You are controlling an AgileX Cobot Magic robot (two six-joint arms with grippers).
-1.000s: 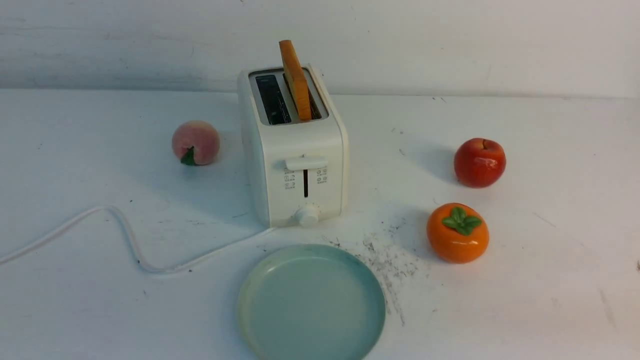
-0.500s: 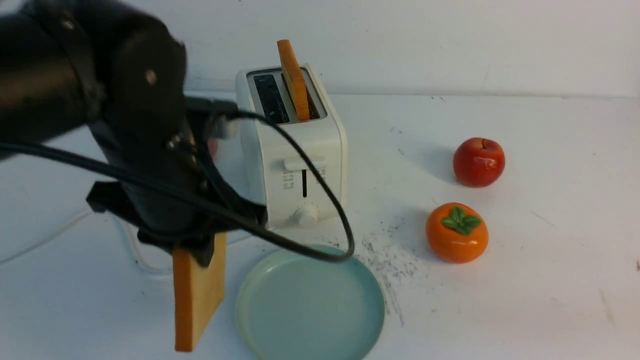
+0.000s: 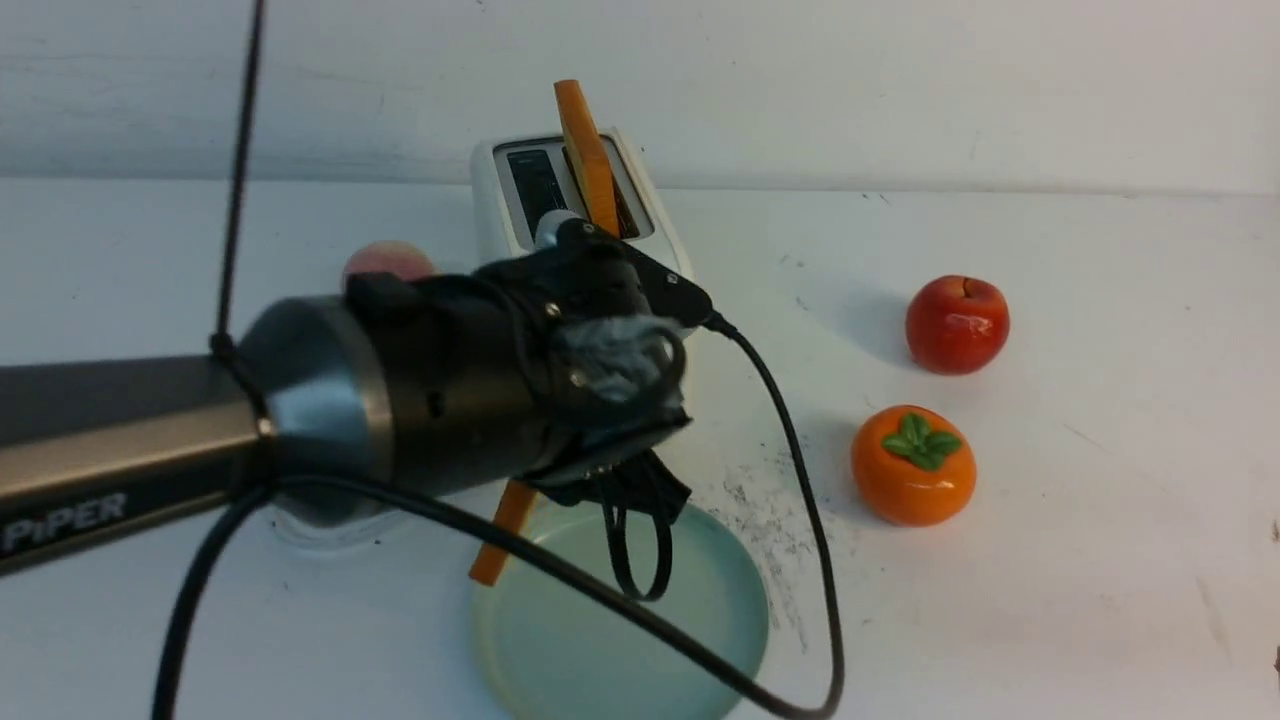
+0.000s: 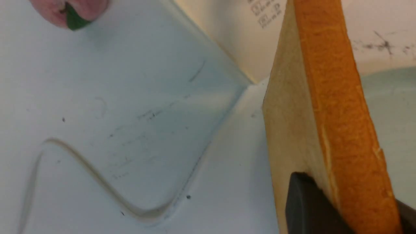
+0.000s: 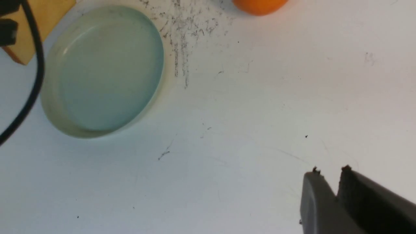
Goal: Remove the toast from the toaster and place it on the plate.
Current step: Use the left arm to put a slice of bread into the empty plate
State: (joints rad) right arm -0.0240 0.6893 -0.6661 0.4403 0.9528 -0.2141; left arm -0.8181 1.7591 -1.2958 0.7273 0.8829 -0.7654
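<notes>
The cream-white toaster stands at the back with one orange-crusted toast upright in its right slot. My left gripper is shut on a second slice of toast, which hangs tilted just above the left rim of the pale blue-green plate. In the left wrist view the black fingers clamp both faces of the toast, with the plate beyond it and the toaster behind. My right gripper hovers over bare table to the right of the plate, its tips slightly apart and holding nothing.
A peach sits left of the toaster. A red apple and an orange persimmon lie to the right. The toaster's white cord snakes over the table on the left. The left arm's black cable loops over the plate.
The left arm came into the front view holding a toast slice upright at the left, then swung right; the slice now hangs tilted at the plate's left rim.
</notes>
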